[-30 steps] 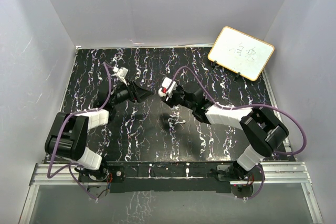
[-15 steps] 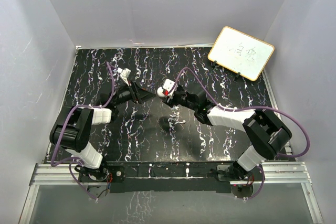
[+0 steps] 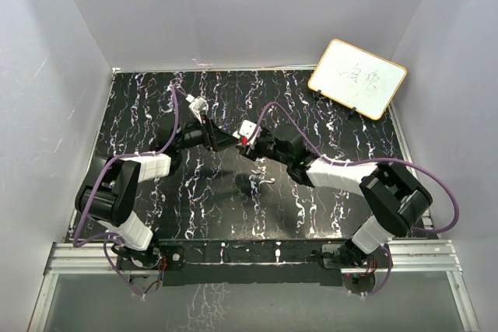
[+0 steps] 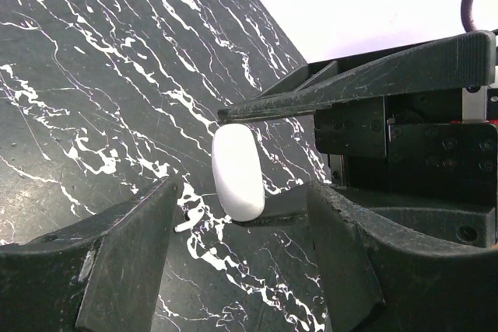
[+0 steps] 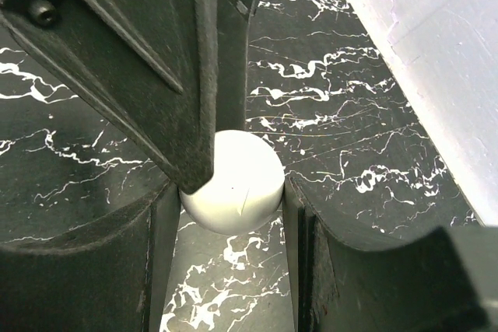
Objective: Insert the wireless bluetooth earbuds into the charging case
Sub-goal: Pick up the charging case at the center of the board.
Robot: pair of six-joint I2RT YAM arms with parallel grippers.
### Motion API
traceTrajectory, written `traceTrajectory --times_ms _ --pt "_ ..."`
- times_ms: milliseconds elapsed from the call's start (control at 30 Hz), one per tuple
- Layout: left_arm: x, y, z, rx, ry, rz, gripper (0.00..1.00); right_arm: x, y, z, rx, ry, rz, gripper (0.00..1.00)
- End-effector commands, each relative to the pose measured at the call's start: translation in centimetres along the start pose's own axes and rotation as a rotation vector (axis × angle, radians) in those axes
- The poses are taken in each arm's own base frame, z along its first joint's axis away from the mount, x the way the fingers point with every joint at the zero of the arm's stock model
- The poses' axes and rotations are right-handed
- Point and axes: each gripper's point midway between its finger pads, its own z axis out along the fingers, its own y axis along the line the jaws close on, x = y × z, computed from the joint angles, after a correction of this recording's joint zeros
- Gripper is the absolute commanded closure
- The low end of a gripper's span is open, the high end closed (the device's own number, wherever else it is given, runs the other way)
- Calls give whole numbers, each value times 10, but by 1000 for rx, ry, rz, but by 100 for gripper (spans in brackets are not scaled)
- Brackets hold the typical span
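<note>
White disc (image 5: 233, 184) is sitting pinched in the right claw (image 5: 229, 201), edge-on between the spread, untouching fingers of the left claw (image 4: 241, 192) facing it.

Lab test booth: white panel walls (image 3: 233, 13), bolted aluminium rail (image 3: 436, 254)

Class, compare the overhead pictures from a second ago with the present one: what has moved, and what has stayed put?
The left pincer swung to the right, toward the other arm, until its open tips reached the white disc. The right pincer kept its grip on that disc and barely shifted. The whiteboard stayed where it was.
</note>
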Motion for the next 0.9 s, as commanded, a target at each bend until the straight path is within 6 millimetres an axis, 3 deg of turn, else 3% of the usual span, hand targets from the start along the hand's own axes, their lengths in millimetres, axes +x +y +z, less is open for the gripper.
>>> traceTrajectory --times_ms 0,667,867 --pt "-4 -6 6 8 26 58 35 -26 -11 4 28 -64 -41 73" --pt "5 -3 10 -16 69 69 68 -21 -8 5 28 -44 -57 73" --pt "4 -3 11 -14 63 65 85 -20 -7 6 26 -37 -61 73"
